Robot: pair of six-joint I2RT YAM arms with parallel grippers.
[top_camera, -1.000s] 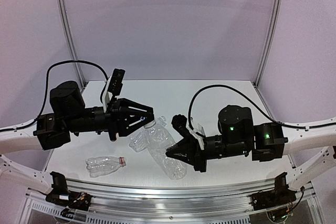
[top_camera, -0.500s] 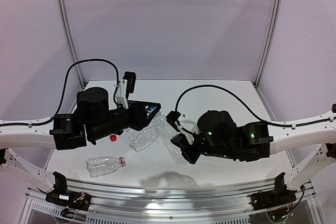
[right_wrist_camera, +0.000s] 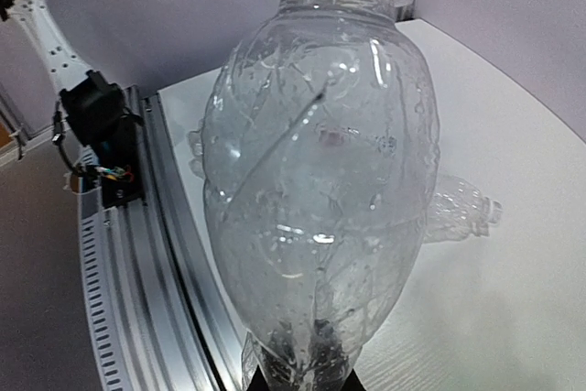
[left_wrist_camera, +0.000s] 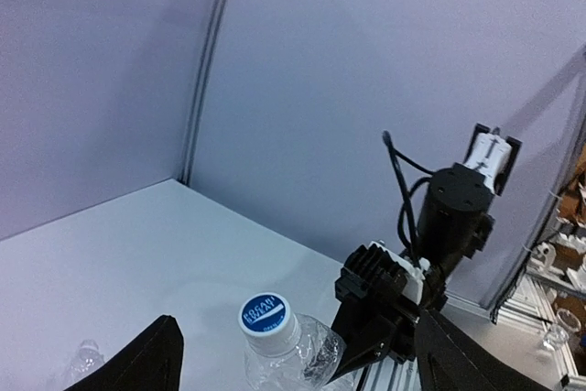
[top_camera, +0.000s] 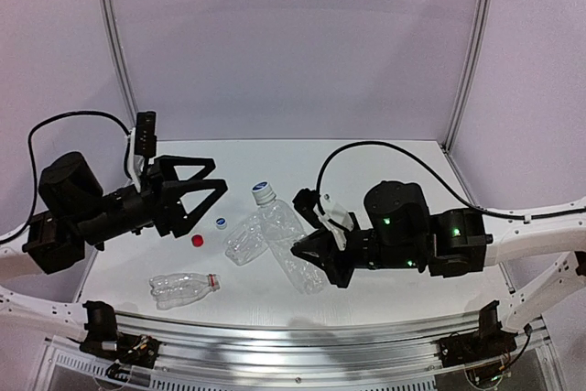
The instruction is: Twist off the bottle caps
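A: Starting at the near edge of the table (top_camera: 385, 304), what lies closest?

B: A clear plastic front bottle (top_camera: 181, 288) on its side, ribbed and dented, with a red neck ring (top_camera: 212, 280) and an open mouth. No hand is near it.

A: And the caps?

B: A little further back the red cap (top_camera: 197, 241), small and round, lies loose on the table. It is just on the near side of the left hand (top_camera: 219, 176) and apart from its lower finger. A loose blue-and-white cap (top_camera: 221, 222) lies slightly beyond that, between the left hand and the held bottle (top_camera: 286, 244).

A: Who holds that one?

B: The right hand (top_camera: 309, 258). It is clamped around the bottle's middle, and the bottle points away from it towards the back left. In the right wrist view the body (right_wrist_camera: 320, 180) is glossy, bulging and creased, with droplets on the clear wall. A crumpled bottle (top_camera: 244, 241) lies against its left side.

A: Is its cap on?

B: Yes, the blue-topped cap (top_camera: 263, 192) is screwed onto the far end. It is white-rimmed, with a printed blue disc on top (left_wrist_camera: 265, 314).

A: And the left hand?

B: Its jaws are spread wide and grip nothing. The black, wedge-shaped fingers (left_wrist_camera: 151, 362) flank that cap in the wrist view, but it lies ahead of them, untouched. Behind everything stands the plain pale wall (top_camera: 293, 43).
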